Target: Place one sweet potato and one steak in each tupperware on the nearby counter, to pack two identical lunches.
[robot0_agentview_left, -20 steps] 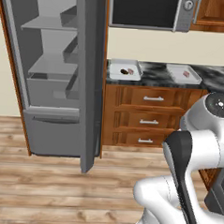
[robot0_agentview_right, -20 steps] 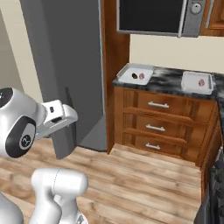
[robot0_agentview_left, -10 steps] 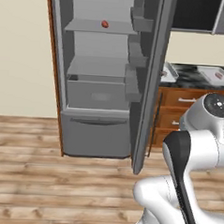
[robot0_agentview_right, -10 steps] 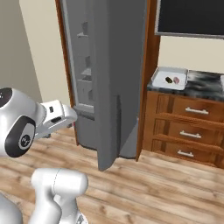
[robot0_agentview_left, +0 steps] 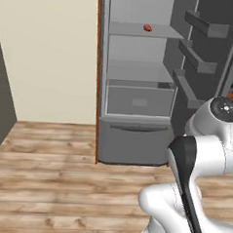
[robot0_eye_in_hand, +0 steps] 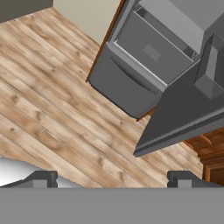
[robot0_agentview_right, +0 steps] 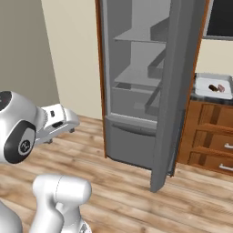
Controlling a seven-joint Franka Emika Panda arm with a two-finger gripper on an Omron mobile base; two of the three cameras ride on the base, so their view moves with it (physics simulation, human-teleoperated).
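- Left base view: wood-plank floor [robot0_agentview_left: 47, 168] and a cream wall [robot0_agentview_left: 49, 51] are seen, with a grey fridge [robot0_agentview_left: 136, 139] standing open ahead of the arm.
- One orange-red sweet potato [robot0_agentview_left: 148, 27] is recorded on an upper fridge shelf, far beyond the gripper.
- Right base view: fridge door [robot0_agentview_right: 175, 91] is swung open; past it, a tupperware [robot0_agentview_right: 214, 86] is set on the counter [robot0_agentview_right: 196, 96], holding a dark oval and a pink steak [robot0_agentview_right: 221, 88].
- Hand view: gripper [robot0_eye_in_hand: 111, 179] is held above the floor, fingers spread wide, nothing between them; the fridge's lower drawer [robot0_eye_in_hand: 127, 85] lies ahead.
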